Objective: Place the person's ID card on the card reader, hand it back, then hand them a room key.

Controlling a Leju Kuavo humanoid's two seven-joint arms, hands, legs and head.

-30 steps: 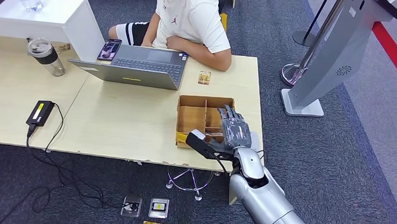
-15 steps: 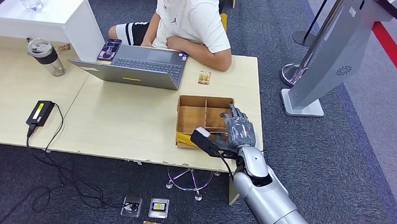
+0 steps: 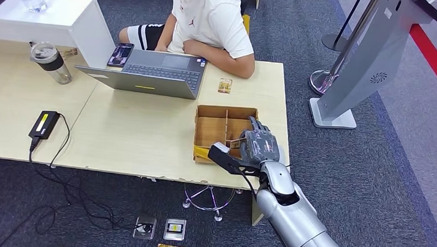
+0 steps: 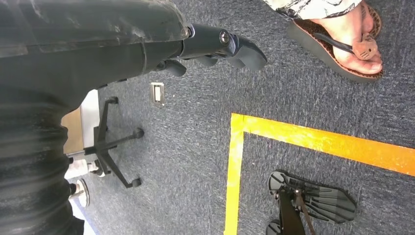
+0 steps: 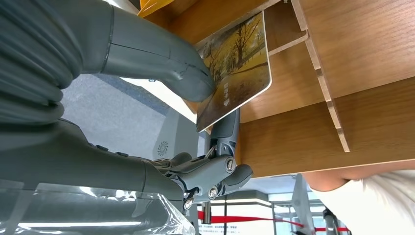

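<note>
**Right robot hand pinches a card over the wooden box**

On the far left of the counter (image 3: 138, 131) lies a black power adapter (image 3: 44, 123) with its cable trailing over the near edge. Further right a person (image 3: 212, 23) sits behind an open laptop (image 3: 151, 73), a forearm resting on the counter. Just right of the laptop a small card (image 3: 225, 85) lies flat, near the far edge, its long axis running away from the robot.

Near the counter's right end stands a wooden divided box (image 3: 216, 129), close to the near edge, with bare counter to its left. The right robot hand (image 3: 258, 146) sits over the box's right compartments. In the right wrist view its thumb (image 5: 166, 58) and a finger (image 5: 226, 132) pinch a card with a yellow tree picture (image 5: 238, 63), tilted, one end reaching into the box between the dividers.

The left robot hand (image 4: 215, 46) hangs over grey carpet, its fingers loosely curled, holding nothing.
</note>
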